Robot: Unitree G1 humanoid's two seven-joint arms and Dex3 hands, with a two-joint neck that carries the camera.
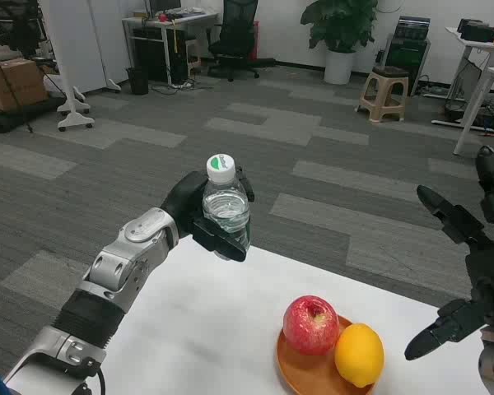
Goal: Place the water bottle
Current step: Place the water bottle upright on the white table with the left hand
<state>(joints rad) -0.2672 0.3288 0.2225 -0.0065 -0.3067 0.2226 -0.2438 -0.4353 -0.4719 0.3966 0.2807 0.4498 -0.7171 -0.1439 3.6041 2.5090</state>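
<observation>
I see the white table point(206, 329) carrying an orange plate point(296, 370) near its right edge, with a red apple point(310, 324) and a lemon point(359, 355) on it. My left hand point(204, 216) grips the water bottle point(225, 206) upright above the table's far edge, fingers wrapped around it. My right hand point(473, 271) hangs at the right edge, fingers spread, holding nothing.

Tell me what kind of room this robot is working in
Most likely an office or lab workspace. Grey carpet tiles cover the floor, a black office chair sits at a desk along the far wall, and a potted plant stands nearby.
</observation>
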